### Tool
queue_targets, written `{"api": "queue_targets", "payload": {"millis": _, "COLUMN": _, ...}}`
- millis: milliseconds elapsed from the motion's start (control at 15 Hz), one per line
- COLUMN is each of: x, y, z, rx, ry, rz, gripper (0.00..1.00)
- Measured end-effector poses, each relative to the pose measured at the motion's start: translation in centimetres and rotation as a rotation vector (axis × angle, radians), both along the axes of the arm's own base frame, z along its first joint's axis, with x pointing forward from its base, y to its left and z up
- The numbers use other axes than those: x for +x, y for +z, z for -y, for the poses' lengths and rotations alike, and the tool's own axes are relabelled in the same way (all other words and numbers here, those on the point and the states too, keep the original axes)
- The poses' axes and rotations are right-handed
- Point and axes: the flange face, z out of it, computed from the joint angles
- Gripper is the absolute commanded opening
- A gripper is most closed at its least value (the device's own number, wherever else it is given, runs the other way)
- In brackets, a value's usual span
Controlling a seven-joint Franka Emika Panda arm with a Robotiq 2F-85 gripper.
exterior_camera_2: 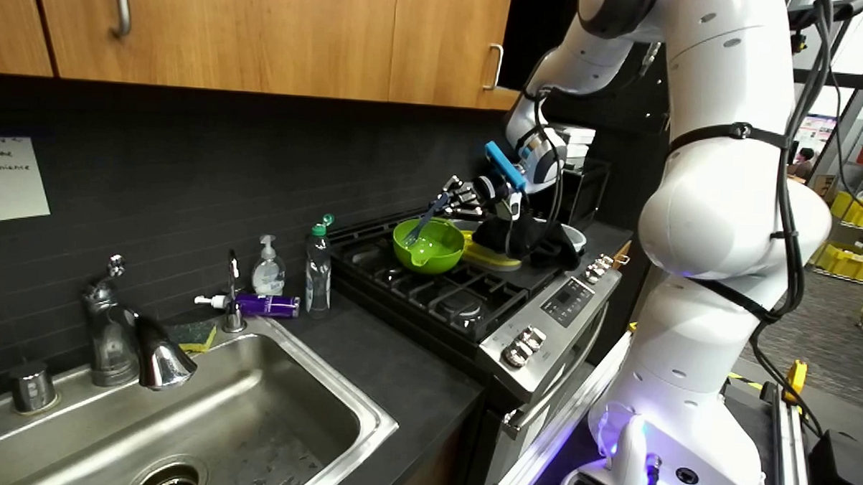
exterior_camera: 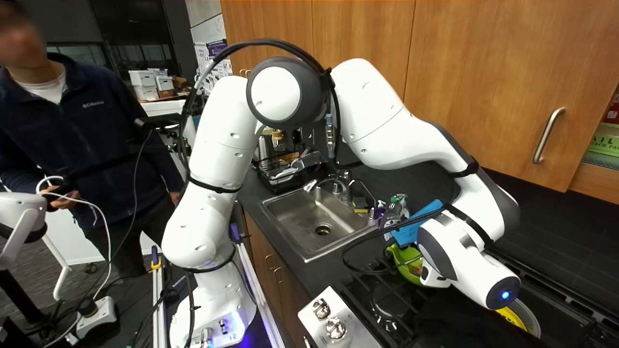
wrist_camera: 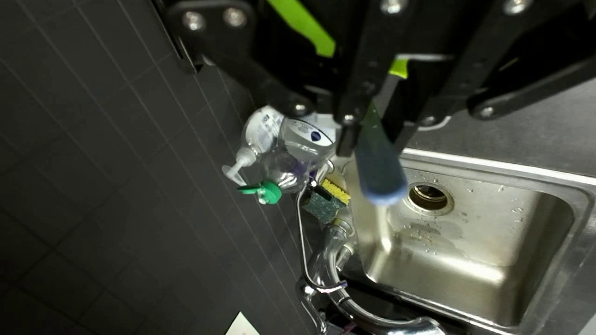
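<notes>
Where the counter [exterior_camera_2: 391, 356] runs in from the left of an exterior view, a steel sink [exterior_camera_2: 376, 426] is set into it, chrome faucet [exterior_camera_2: 116, 339] at its back edge. Just right of the faucet, a yellow-and-green sponge [exterior_camera_2: 198, 338]. Next along, a clear pump bottle [exterior_camera_2: 268, 273], upright, with a purple bottle [exterior_camera_2: 270, 306] lying on its side in front. Beside these a clear bottle [exterior_camera_2: 319, 267] stands, green cap flipped up. Then the gas stove [exterior_camera_2: 499, 352], and on it a green bowl [exterior_camera_2: 441, 263] with a pouring lip. A blue-grey utensil [exterior_camera_2: 423, 222] slants down leftward into the bowl's opening; cannot tell whether its lower end touches the bottom. The gripper [wrist_camera: 375, 142], above and to the right of the bowl, has its fingers pinching the utensil, one to each side; in the wrist view a rounded blue end pokes out past the fingertips. Bright blue piece [exterior_camera_2: 504, 166] mounted just behind the gripper. Right of the bowl, a yellow item [exterior_camera_2: 492, 259], partly hidden under black cloth [exterior_camera_2: 525, 237]. Pale container [exterior_camera_2: 574, 237] beyond the cloth, also partly hidden. Far right, the white arm [exterior_camera_2: 727, 202] rises from its base
</notes>
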Motion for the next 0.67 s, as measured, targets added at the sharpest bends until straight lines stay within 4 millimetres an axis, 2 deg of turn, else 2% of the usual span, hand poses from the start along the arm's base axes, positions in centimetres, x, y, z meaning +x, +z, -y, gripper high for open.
{"api": "queue_targets", "payload": {"millis": 267, "x": 0.3, "y": -0.1, "z": 1.0, "rx": 0.000, "ry": -0.025, "rz": -0.003, "gripper": 0.05}}
{"api": "queue_targets", "payload": {"millis": 667, "x": 1.2, "y": -0.2, "z": 1.3, "rx": 0.053, "ry": -0.077, "rz": -0.026, "gripper": 0.05}}
